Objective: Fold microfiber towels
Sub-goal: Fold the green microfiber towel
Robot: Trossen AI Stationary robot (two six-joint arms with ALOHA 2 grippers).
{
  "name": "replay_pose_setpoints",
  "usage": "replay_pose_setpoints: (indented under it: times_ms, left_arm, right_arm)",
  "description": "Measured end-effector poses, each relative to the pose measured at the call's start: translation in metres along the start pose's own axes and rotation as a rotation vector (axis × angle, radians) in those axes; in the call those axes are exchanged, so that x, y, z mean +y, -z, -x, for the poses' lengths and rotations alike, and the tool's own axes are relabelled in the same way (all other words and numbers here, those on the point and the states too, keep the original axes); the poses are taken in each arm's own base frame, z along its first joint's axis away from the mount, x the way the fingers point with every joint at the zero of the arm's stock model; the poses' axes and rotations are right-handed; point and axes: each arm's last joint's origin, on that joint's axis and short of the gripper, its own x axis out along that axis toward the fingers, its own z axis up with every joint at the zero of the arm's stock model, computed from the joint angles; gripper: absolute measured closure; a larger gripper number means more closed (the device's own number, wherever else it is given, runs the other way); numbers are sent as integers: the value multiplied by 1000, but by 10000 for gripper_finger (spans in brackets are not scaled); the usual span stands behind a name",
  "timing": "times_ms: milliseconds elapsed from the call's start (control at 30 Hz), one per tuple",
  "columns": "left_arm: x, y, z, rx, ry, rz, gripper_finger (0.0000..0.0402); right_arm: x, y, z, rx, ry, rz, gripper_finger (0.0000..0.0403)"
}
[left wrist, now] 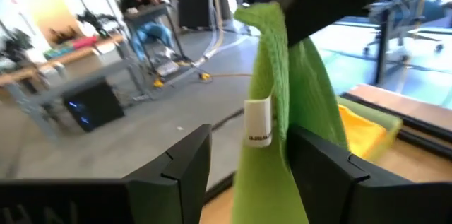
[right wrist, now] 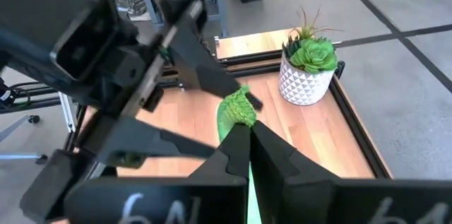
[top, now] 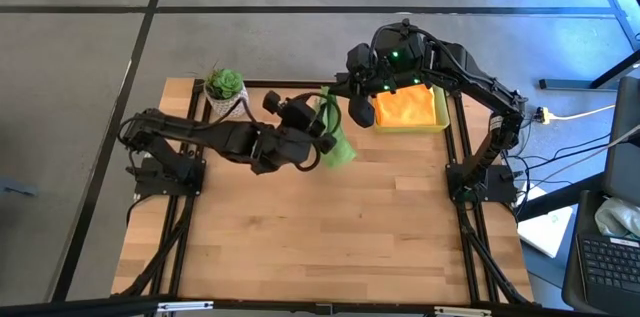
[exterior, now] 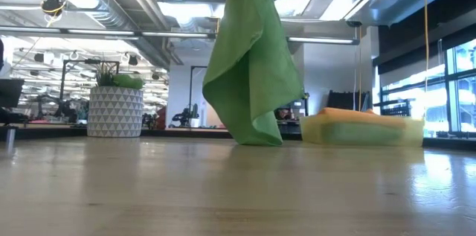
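Right wrist view: right pincer (right wrist: pixel 248 136) pinches hanging lime green towel (right wrist: pixel 236 111).

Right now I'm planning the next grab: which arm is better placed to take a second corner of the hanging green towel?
Left: its open pincer straddles the green towel; the right pincer already holds the top.

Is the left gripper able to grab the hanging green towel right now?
Probably yes. The green towel hangs from the shut right gripper, and the left gripper is open with the cloth already between its fingers; nothing blocks it.
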Motion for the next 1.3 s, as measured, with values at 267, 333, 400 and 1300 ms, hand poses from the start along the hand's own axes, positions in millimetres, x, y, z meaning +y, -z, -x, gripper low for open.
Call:
replay_pose_setpoints:
  times_ms: [267, 333, 400, 1300]
  left_arm:
    - [-6, 4, -11, 43, 81, 91, 225]
    - [-7, 6, -11, 50, 90, 85, 225]
    - [-7, 6, -11, 54, 87, 90, 225]
    - [-47, 93, -23, 465, 106, -41, 225]
  right_arm:
    - [0, -2, 0, -15, -1, 1, 397]
    - [0, -1, 0, -15, -1, 1, 397]
    - [0, -2, 0, -15, 0, 1, 397]
    - [-12, -2, 1, -20, 79, -11, 397]
